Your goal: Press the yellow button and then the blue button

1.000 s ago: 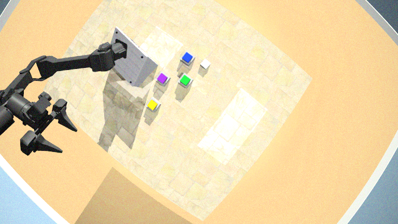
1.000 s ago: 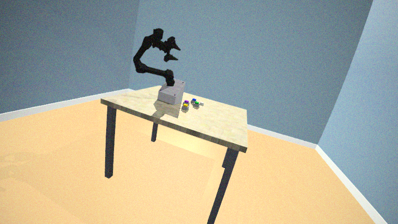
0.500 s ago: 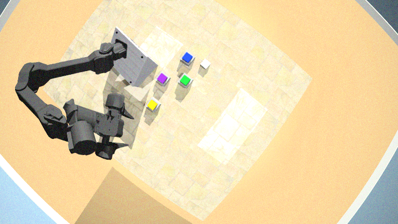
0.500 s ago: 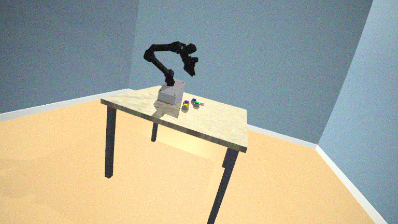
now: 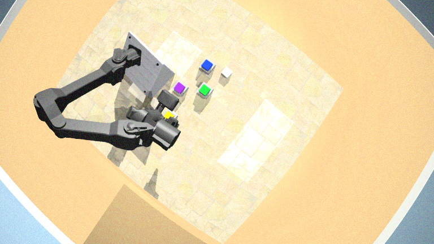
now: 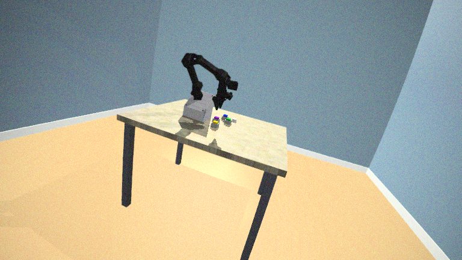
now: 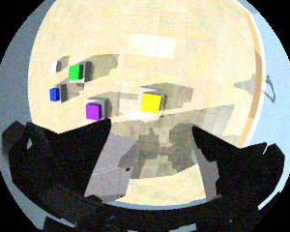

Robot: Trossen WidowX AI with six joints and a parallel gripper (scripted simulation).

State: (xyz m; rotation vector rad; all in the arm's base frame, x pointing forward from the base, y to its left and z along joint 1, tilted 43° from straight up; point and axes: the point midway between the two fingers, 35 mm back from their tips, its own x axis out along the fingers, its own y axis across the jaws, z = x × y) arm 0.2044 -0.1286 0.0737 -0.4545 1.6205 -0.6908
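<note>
The yellow button (image 5: pixel 168 114) (image 6: pixel 215 121) (image 7: pixel 151 102) stands on its light base, partly hidden by the arm in the top view. The blue button (image 5: pixel 207 65) (image 6: pixel 225 115) (image 7: pixel 54 94) stands farther off, at the left in the wrist view. My gripper (image 6: pixel 216 108) (image 7: pixel 152 127) is open and empty, pointing down above the table. In the wrist view the yellow button shows just beyond the gap between the fingertips, and no finger touches it. In the top view the arm hides most of the fingers.
The purple button (image 5: pixel 179 87) (image 6: pixel 216 117) (image 7: pixel 94 111) is beside the yellow one. The green button (image 5: pixel 204 90) (image 6: pixel 228 119) (image 7: pixel 75 72) is near the blue one. A white block (image 5: pixel 226 72) (image 6: pixel 234 120) (image 7: pixel 54 67) lies past them. The grey arm mount (image 5: pixel 145 73) (image 6: pixel 194 111) stands close by.
</note>
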